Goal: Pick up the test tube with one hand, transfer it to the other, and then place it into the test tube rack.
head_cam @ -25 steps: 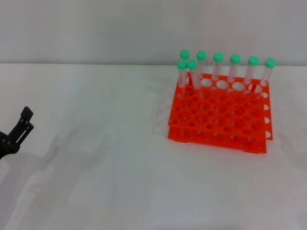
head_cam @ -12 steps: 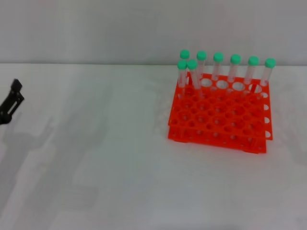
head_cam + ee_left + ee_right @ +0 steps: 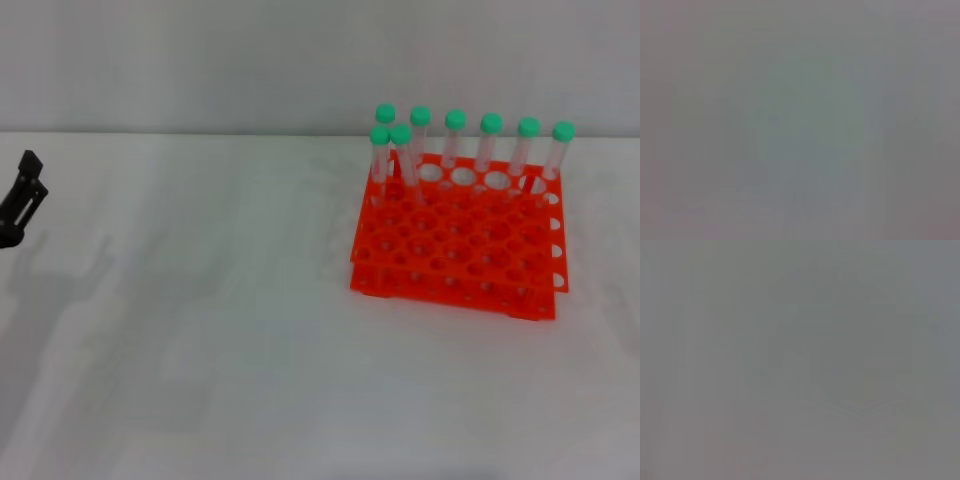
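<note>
Where the head view takes in the white counter (image 3: 200, 330), the orange-red test tube rack (image 3: 458, 245) sits right of centre, toward the far side, its two tiers pierced by a grid of round holes. Eight green-capped tubes stand upright in it: six in the far row, running from the far-left corner to the far-right corner, and two more just in front of that row at the left end, one of them the test tube (image 3: 403, 155) nearest the middle, leaning slightly toward its neighbour (image 3: 379, 160). All other holes of the rack show open. At the far left edge of this view, well apart from the rack, the left pincer (image 3: 24, 195) juts in as a dark shape above the counter, holding nothing; whether its fingers are apart or together I cannot tell from this angle. The right pincer does not appear in the head view. The left wrist view shows only a uniform grey blur with nothing distinguishable. The right wrist view is likewise a grey blur, with faint shapes too vague to name.
</note>
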Available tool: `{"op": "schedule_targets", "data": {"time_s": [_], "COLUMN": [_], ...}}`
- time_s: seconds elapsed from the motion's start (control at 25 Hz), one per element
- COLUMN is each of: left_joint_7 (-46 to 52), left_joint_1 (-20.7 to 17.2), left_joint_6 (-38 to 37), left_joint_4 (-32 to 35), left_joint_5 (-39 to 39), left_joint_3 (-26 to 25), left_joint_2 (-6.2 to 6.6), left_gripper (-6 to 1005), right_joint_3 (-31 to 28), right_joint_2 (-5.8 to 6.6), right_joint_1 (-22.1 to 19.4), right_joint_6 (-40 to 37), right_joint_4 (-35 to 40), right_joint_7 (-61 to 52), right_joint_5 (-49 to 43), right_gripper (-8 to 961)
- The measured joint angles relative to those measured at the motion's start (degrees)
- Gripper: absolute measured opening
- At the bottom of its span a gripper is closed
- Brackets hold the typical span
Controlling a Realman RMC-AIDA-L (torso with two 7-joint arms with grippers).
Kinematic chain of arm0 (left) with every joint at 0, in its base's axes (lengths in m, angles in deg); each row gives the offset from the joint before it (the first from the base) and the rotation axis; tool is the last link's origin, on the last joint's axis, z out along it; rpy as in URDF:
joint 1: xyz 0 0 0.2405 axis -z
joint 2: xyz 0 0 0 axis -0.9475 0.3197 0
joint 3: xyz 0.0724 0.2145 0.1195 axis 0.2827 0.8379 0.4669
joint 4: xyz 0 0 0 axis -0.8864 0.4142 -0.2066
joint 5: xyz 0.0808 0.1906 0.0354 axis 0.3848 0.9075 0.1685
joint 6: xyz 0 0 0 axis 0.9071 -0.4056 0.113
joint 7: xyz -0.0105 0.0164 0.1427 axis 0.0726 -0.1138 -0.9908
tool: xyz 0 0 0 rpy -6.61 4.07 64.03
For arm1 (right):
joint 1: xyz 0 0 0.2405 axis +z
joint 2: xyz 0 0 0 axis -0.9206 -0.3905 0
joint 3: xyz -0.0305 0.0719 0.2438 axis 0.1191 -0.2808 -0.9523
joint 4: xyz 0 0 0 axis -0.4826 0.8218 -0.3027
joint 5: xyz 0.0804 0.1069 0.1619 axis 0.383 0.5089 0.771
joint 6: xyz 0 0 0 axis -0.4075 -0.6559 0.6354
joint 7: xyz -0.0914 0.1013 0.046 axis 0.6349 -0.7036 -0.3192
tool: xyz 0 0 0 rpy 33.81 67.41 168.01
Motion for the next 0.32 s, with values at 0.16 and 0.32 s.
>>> {"op": "schedule_targets", "data": {"time_s": [0.16,0.32], "left_joint_7": [0.44,0.16], "left_joint_1": [-0.5,-0.6], "left_joint_6": [1.03,2.13], "left_joint_4": [2.24,4.19], "left_joint_5": [0.0,0.37], "left_joint_3": [-0.07,0.28], "left_joint_2": [-0.07,-0.22], "left_gripper": [895,895], "right_joint_3": [-0.35,-0.42], "right_joint_2": [0.12,0.15], "right_joint_1": [-0.26,-0.42], "right_joint_6": [1.21,1.6], "right_joint_4": [-0.08,-0.2], "right_joint_7": [0.12,0.6], "right_joint_5": [0.02,0.02], "right_gripper": [673,673]}}
